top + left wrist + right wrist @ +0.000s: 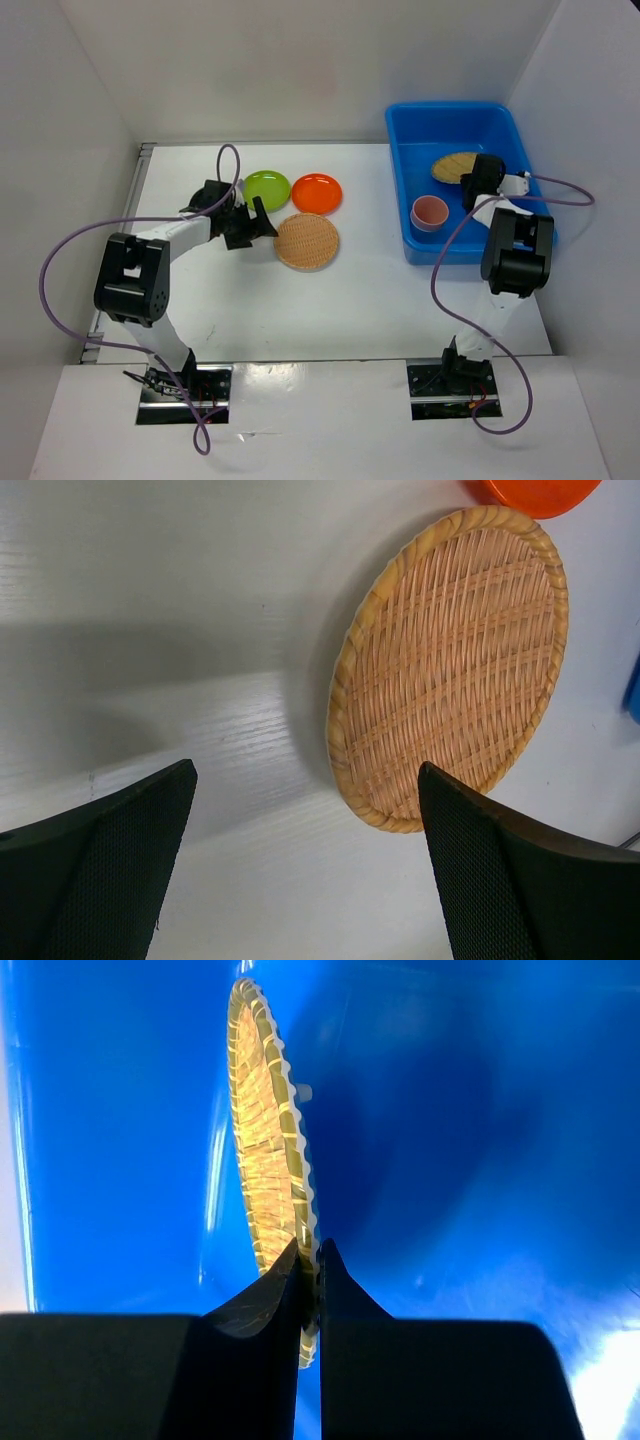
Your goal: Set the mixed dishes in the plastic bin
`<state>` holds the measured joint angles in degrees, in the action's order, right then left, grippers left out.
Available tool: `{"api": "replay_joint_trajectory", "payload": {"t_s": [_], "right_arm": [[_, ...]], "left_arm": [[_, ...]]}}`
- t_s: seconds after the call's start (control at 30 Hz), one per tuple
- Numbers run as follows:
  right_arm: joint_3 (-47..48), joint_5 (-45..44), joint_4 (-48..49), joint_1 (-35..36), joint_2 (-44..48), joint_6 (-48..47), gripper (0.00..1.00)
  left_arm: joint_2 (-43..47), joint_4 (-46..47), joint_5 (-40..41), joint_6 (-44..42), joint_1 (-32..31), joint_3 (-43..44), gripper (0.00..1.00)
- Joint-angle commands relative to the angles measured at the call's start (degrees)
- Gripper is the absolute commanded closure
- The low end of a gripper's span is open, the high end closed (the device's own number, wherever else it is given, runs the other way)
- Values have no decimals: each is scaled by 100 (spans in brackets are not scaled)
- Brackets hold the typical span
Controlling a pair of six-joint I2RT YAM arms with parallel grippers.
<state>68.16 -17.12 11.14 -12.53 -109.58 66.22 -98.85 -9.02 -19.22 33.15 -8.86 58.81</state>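
Observation:
The blue plastic bin (pixel 500 125) stands at the far right. My right gripper (pixel 466 186) is inside it, shut on the rim of a tan woven tray (pixel 455 166), which shows edge-on in the right wrist view (pixel 268 1150) against the bin's blue floor (pixel 460 1140). A pink cup (pixel 430 212) stands in the bin's near left corner. My left gripper (pixel 262 226) is open and empty, just left of the second woven tray (pixel 307 241), which lies flat on the table (pixel 450 670). A lime green plate (pixel 266 189) and an orange plate (pixel 317 193) lie behind it. The black plate is partly hidden by my left arm, and the blue cup is out of view.
White walls close in the table on the left, back and right. The orange plate's edge (pixel 535 492) shows at the top of the left wrist view. Purple cables loop from both arms over the table.

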Motion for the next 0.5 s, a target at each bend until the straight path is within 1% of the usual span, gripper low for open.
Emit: {"api": "replay_joint_trajectory", "payload": {"t_s": [0.0,0.23,0.33,0.37,0.4,0.47], "right_arm": [[531,-10,653,-82,-151,15,100],[979,104,416,-82,-696,14,100],[1181,157,267,-82,-889,-39,93],[1243,218,188,-82,-942,-39,87],[1304,218,126,-82,-1012,-39,87],[1410,218,21,-82,-1065,-91,82]], "left_arm": [[-143,-38,50,-151,-89,280,2],[-328,-215,252,-256,-256,474,2],[-381,-276,375,-256,-309,474,2],[-381,-276,375,-256,-309,526,2],[-433,-276,375,-256,-309,527,2],[-434,-276,375,-256,-309,527,2]]}}
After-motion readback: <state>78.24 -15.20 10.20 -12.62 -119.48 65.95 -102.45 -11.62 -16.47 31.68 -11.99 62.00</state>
